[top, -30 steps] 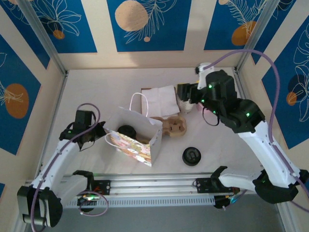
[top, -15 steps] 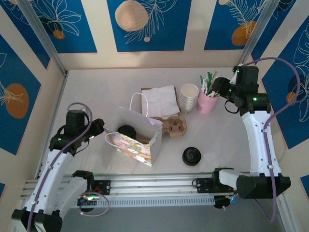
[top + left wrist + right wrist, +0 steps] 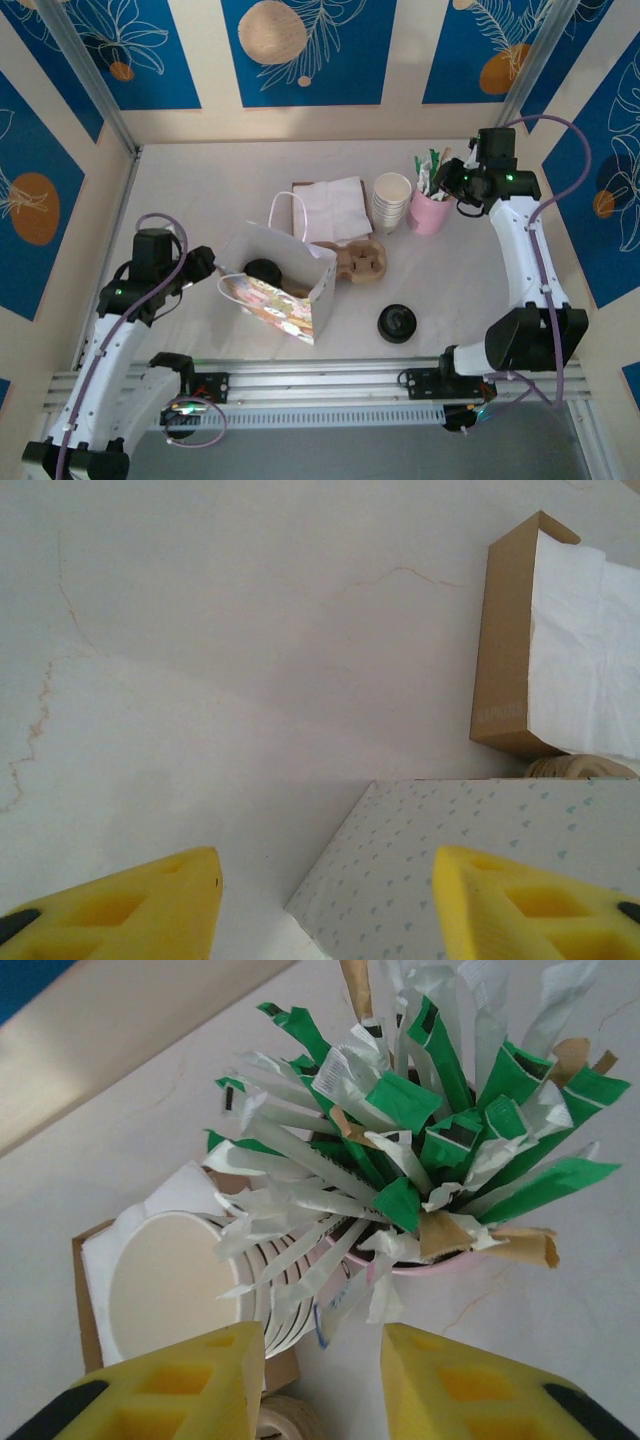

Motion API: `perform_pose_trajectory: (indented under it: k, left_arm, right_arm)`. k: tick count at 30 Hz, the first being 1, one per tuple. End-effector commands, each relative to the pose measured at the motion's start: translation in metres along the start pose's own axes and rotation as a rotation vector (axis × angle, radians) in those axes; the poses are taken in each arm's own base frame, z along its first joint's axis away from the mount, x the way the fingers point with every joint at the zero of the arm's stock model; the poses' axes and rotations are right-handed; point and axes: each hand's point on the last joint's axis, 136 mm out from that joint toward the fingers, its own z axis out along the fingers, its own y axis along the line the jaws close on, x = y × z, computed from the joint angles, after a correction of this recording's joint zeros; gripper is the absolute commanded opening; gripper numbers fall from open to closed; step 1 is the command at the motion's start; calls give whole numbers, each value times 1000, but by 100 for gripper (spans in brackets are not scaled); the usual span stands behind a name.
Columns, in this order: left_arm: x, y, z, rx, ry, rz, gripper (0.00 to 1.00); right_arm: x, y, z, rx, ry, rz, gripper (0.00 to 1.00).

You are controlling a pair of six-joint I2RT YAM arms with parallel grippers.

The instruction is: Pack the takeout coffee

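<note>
Carrier tray [image 3: 362, 262]: one, frame centre on table [image 3: 200, 190], left end hidden behind paper bag [image 3: 280, 290]. Black lid [image 3: 397, 323]: one, lower right of bag. Dark round item [image 3: 263, 270] inside bag, unclear. Left arm [image 3: 120, 310] bent beside bag, jaws apart, empty. Right arm [image 3: 525, 250] stretched above sachet cup [image 3: 430, 212], jaws apart, empty.

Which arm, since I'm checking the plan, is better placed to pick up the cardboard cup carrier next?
Right, probably. The right gripper hovers open over the pink cup, on the same side of the bag as the carrier. The left gripper sits beyond the bag, which blocks its way.
</note>
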Motion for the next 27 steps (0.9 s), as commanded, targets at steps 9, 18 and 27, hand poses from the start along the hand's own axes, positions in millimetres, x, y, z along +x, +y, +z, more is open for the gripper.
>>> perform_pose_trajectory:
  k: [9, 18, 27]
  left_arm:
    - [-8, -5, -12, 5, -38, 46, 58]
    - [-10, -6, -9, 7, -36, 50, 58]
    - [-10, -9, -3, 23, -34, 41, 58]
  right_arm:
    - [-15, 11, 4, 69, -38, -81, 10]
    - [-34, 50, -80, -10, -264, -209, 0]
    - [-30, 90, -221, -249, -542, -266, 0]
